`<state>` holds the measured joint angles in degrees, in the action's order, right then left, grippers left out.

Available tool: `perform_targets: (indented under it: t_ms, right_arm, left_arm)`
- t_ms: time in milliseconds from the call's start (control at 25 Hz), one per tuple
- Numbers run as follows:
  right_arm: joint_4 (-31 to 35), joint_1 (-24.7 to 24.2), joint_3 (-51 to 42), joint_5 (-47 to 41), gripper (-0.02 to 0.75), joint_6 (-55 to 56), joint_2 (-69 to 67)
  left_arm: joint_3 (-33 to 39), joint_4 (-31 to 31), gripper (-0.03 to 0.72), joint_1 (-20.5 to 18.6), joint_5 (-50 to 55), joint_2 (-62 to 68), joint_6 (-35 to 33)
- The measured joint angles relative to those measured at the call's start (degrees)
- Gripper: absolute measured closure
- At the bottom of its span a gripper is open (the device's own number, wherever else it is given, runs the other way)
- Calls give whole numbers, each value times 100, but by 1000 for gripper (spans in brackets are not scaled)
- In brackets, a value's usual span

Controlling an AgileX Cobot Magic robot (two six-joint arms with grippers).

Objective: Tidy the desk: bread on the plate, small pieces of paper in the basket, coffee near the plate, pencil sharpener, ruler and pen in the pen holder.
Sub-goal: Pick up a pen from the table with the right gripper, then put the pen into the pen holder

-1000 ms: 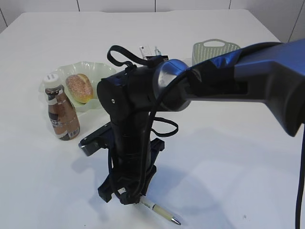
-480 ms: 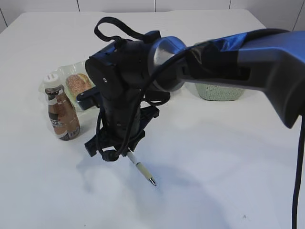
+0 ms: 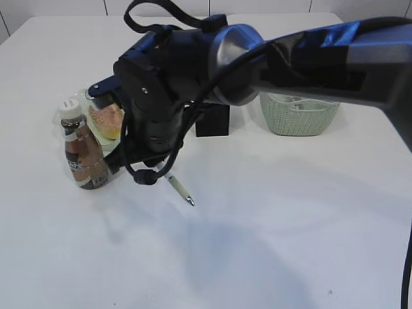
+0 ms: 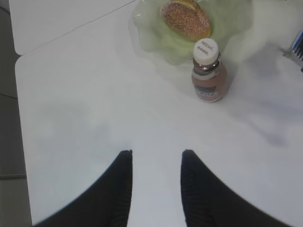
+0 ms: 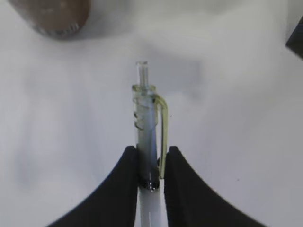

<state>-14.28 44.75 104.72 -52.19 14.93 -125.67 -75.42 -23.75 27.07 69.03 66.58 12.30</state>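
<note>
Clear pen (image 5: pixel 147 137) clamped in right pincer (image 5: pixel 150 175), airborne

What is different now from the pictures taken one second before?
The right hand, gripping the clear plastic pen, lifted it off the white desk and carried it back toward the black mesh pen holder. The coffee bottle, bread roll, pale green plate and left hand stayed put.

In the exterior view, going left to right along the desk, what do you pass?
coffee bottle → bread on the green plate → pen held tip-down by the right gripper → black pen holder → green basket.
</note>
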Motion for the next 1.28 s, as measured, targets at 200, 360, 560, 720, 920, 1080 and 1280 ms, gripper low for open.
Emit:
perform_targets:
  t_ms: [200, 360, 560, 720, 920, 1080, 1280]
  right_arm:
    - [-359, 0, 0, 372, 595, 91, 130]
    - [-747, -53, 0, 879, 596, 332, 375]
    - [-845, -229, 0, 1120, 596, 362, 494]
    - [-887, -524, 0, 1242, 596, 375, 565]
    - [-941, -734, 0, 1431, 596, 375, 673]
    - [-1331, -794, 0, 2057, 596, 375, 868]
    - [-2072, -830, 0, 2701, 596, 743, 880]
  left_arm:
    - [0, 0, 447, 0, -32, 83, 0]
    - [0, 0, 447, 0, -110, 136, 0]
    - [0, 0, 447, 0, -218, 146, 0]
    - [0, 0, 448, 0, -314, 146, 0]
    - [0, 0, 448, 0, -516, 146, 0]
    - [0, 0, 448, 0, -706, 146, 0]
    - [0, 0, 448, 0, -856, 146, 0]
